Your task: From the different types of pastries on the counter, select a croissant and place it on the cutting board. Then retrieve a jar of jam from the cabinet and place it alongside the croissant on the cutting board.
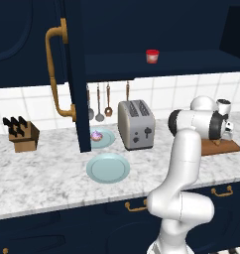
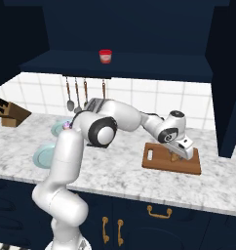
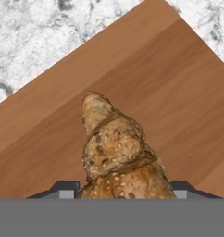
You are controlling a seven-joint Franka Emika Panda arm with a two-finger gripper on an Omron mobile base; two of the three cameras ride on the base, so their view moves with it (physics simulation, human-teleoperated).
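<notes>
The golden-brown croissant (image 3: 116, 152) sits between my gripper's (image 3: 123, 192) two finger tips, low over the reddish-brown cutting board (image 3: 178, 83); each tip touches one of its sides. From the right base view the gripper (image 2: 176, 155) points down at the croissant (image 2: 174, 157) on the cutting board (image 2: 159, 163), right of its handle hole. The red jar of jam (image 1: 152, 56) stands on the shelf of the open navy cabinet (image 1: 75, 74). A pink-frosted cupcake (image 1: 96, 135) rests on a plate on the marbled counter (image 1: 52, 173).
A silver toaster (image 1: 136, 124) stands left of the board. Two pale blue plates (image 1: 108, 167) lie to the left of it. A knife block (image 1: 23, 135) is at the far left, and utensils (image 1: 99, 104) hang on the wall. The open cabinet door juts out over the counter.
</notes>
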